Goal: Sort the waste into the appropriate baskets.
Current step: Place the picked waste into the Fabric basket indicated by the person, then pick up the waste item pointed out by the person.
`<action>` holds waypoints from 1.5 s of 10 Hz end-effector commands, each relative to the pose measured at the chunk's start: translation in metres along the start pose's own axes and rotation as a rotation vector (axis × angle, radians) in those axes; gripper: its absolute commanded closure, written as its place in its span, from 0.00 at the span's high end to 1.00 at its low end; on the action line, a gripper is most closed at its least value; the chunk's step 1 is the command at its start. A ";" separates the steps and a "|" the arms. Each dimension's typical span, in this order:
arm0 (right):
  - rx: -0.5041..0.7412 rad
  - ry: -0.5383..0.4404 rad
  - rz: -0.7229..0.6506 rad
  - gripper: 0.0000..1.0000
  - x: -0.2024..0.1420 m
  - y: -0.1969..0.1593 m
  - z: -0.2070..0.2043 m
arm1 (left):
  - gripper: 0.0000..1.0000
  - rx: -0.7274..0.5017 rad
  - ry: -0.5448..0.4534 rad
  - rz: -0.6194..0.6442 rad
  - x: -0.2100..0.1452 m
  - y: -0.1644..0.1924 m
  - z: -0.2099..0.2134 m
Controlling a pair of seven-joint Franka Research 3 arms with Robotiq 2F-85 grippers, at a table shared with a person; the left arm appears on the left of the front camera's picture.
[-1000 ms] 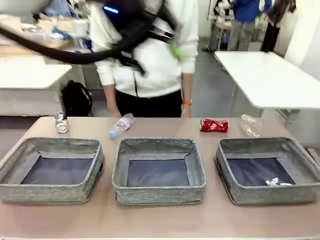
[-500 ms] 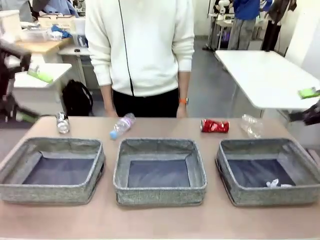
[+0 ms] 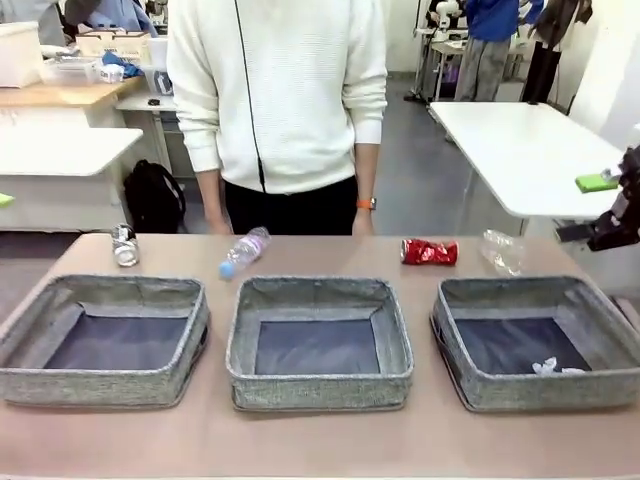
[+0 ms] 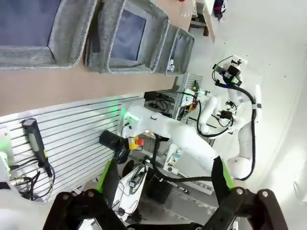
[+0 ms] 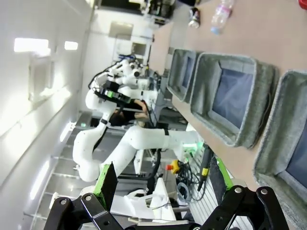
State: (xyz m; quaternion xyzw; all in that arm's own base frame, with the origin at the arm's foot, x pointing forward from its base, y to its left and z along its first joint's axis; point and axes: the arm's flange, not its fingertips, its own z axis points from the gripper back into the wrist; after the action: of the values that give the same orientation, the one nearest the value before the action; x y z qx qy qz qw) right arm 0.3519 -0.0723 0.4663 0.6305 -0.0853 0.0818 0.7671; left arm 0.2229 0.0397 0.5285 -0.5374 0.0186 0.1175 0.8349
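Observation:
Three grey woven baskets stand in a row: left (image 3: 100, 290), middle (image 3: 315, 290), right (image 3: 530, 288). A small white scrap (image 3: 555, 367) lies in the right one. Behind them on the table lie a silver can (image 3: 124, 245), a pink-labelled bottle with a blue cap (image 3: 244, 250), a red can (image 3: 429, 251) and a clear bottle (image 3: 502, 250). My right gripper (image 3: 600, 208) hangs open at the right edge, above and beside the right basket. One of my left gripper's green pads (image 3: 4, 199) shows at the left edge. Both wrist views show open, empty grippers: left (image 4: 164, 177), right (image 5: 163, 179).
A person in a white top (image 3: 280, 100) stands at the table's far edge, hands down by the sides. Bare tabletop (image 3: 320, 440) lies in front of the baskets. White tables and a black bag (image 3: 152, 195) stand beyond the table.
An arm that swept across the top of the front view has left it. My right gripper has come in at the right edge and my left has drawn back to the left edge. The waste lies unmoved.

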 end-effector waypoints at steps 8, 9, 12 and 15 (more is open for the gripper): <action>-0.010 0.008 0.023 1.00 -0.002 0.003 0.000 | 1.00 0.026 0.005 -0.061 0.005 -0.016 -0.021; -0.010 0.008 0.023 1.00 -0.002 0.003 0.000 | 1.00 0.026 0.005 -0.061 0.005 -0.016 -0.021; -0.010 0.008 0.023 1.00 -0.002 0.003 0.000 | 1.00 0.026 0.005 -0.061 0.005 -0.016 -0.021; -0.010 0.008 0.023 1.00 -0.002 0.003 0.000 | 1.00 0.026 0.005 -0.061 0.005 -0.016 -0.021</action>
State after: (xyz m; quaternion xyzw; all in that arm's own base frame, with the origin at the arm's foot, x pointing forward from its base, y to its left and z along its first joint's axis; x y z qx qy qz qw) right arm 0.3516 -0.0723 0.4673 0.6300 -0.0868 0.0833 0.7672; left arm 0.2324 0.0128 0.5325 -0.5203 0.0141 0.0987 0.8481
